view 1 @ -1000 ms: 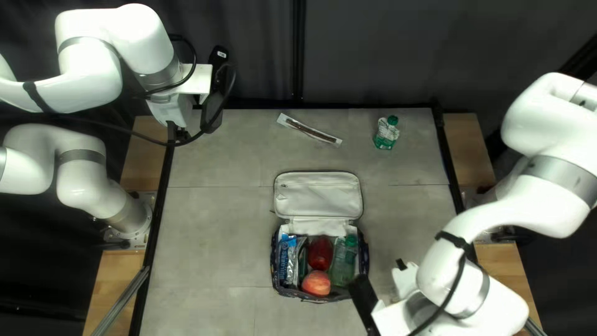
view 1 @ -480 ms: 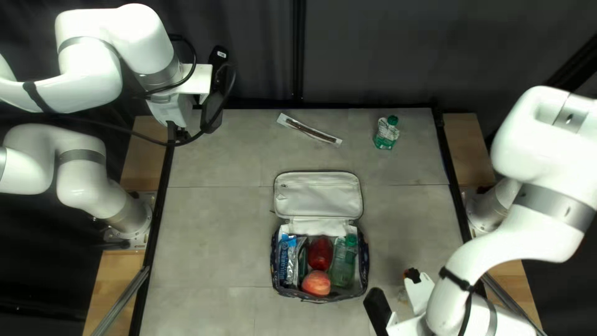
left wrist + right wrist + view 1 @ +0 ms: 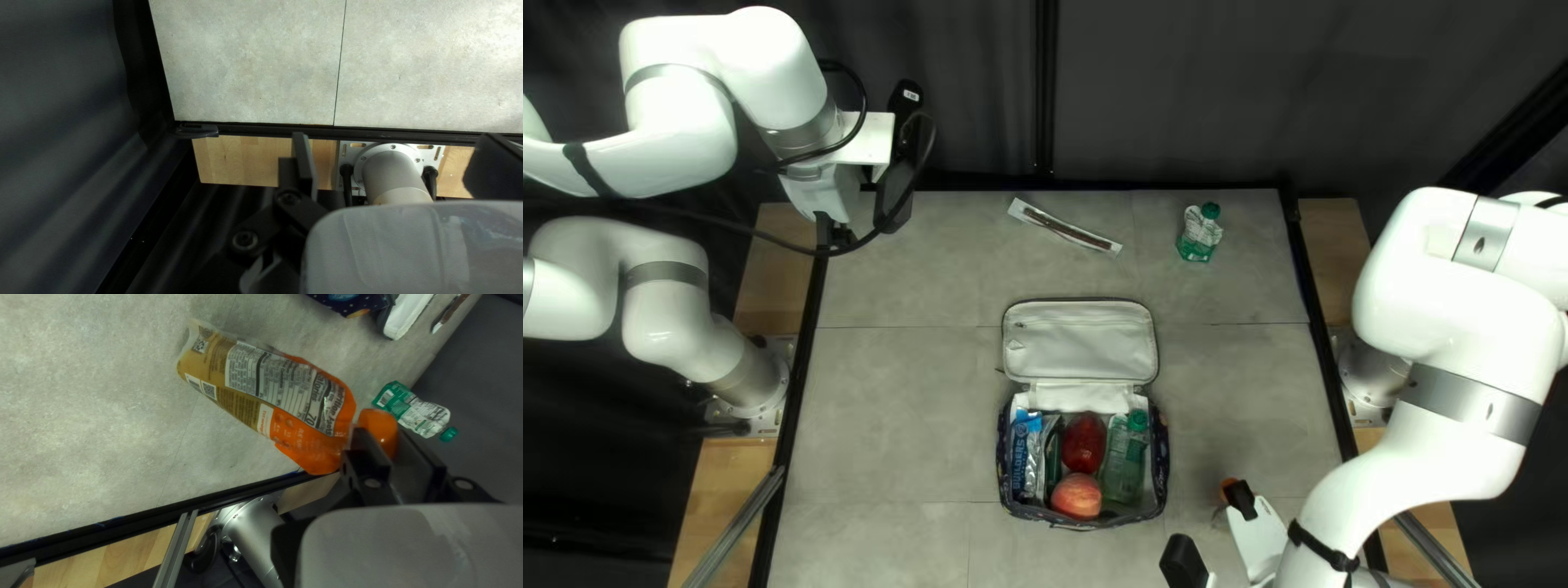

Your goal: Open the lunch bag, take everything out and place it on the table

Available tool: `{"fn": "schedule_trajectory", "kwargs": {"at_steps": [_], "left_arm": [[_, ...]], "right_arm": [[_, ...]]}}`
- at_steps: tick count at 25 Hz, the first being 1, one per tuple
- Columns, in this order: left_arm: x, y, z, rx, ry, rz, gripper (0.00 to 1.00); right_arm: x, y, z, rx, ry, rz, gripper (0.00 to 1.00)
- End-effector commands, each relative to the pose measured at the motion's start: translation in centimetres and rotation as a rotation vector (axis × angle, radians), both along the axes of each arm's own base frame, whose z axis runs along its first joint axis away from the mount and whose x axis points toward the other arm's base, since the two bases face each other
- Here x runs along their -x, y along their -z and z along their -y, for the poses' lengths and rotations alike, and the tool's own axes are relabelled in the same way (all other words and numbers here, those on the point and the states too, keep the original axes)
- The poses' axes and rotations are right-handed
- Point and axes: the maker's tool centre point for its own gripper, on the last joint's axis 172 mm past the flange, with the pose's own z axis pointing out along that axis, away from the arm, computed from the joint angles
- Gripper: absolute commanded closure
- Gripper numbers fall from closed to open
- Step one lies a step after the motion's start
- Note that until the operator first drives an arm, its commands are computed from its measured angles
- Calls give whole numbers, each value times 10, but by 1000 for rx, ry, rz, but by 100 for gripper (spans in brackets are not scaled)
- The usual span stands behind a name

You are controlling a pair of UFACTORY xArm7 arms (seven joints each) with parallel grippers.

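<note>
Lunch bag (image 3: 1161, 457) stands open near the counter's (image 3: 915, 392) near edge, about midway across it; white-lined lid (image 3: 1081, 341) is folded back flat on the counter toward the far side.

Inside the bag, left to right in the top left view: foil-wrapped bar (image 3: 1027, 453); red apple (image 3: 1084, 441) with a paler peach-coloured fruit (image 3: 1076, 494) just nearer than it; green pouch (image 3: 1125, 465) with green cap against the right wall.

Already out on the counter, near the far edge: meat stick (image 3: 1064, 226) in a clear wrapper, lying at a slant; loose green pouch (image 3: 1199, 232) to its right, well apart from it.

Right hand (image 3: 386, 447) is low over the counter to the right of the bag, near the near edge; its fingers are clamped on the neck of an orange pouch (image 3: 278, 404), just behind the orange cap; the pouch body sticks out ahead of the fingers over bare counter; cannot tell whether it touches the surface.

Left hand (image 3: 394, 155) hangs high over the counter's far left corner, well apart from the bag; fingers spread wide; nothing between them.
</note>
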Motion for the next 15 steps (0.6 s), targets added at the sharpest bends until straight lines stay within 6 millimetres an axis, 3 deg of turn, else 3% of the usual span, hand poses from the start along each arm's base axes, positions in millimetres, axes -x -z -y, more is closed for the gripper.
{"fn": "schedule_trajectory", "kwargs": {"at_steps": [1,12,15], "left_arm": [[0,0,0,0,0,0,0],[0,0,0,0,0,0,0],[0,0,0,0,0,0,0]], "right_arm": [[-5,1,1,4,-11,8,100],[0,4,3,-6,-12,23,100],[-8,3,0,-4,-20,30,100]]}}
